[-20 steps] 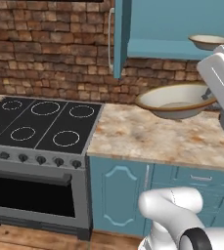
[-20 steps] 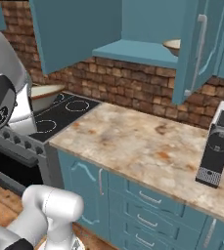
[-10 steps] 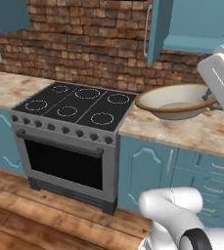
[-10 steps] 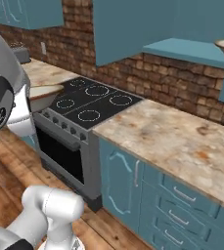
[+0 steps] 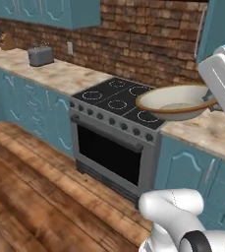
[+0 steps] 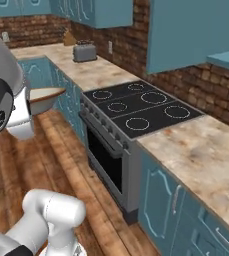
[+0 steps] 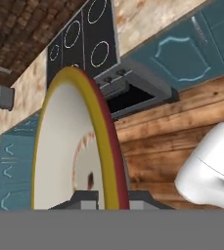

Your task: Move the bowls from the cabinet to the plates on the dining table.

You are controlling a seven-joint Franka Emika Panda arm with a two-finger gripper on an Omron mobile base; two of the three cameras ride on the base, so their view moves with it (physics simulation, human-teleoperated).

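Brick wall backs a marble tabletop running along teal low cupboards, as seen from the left base view. At about 11 o'clock from the arm, a black cooktop sits over a grey oven. A grey toaster stands on the tabletop far off at 10 o'clock. A bowl, cream inside with a tan rim, hangs level in the air at 2 o'clock, over the cooktop's right edge, its right rim meeting the white arm. Wooden floor spreads below.

From the right base view, the same bowl shows at 9 o'clock, jutting out from beside the white arm, above the wooden floor and well apart from the cooktop. The toaster sits on the tabletop at 12 o'clock. Teal wall cupboards hang above the brick.

The hand view looks along the hand, whose jaws are pinched tight on the bowl's rim; the bowl stands edge-on, rising from 6 o'clock towards 12. Beyond it lie the cooktop, the oven front and the floor planks.
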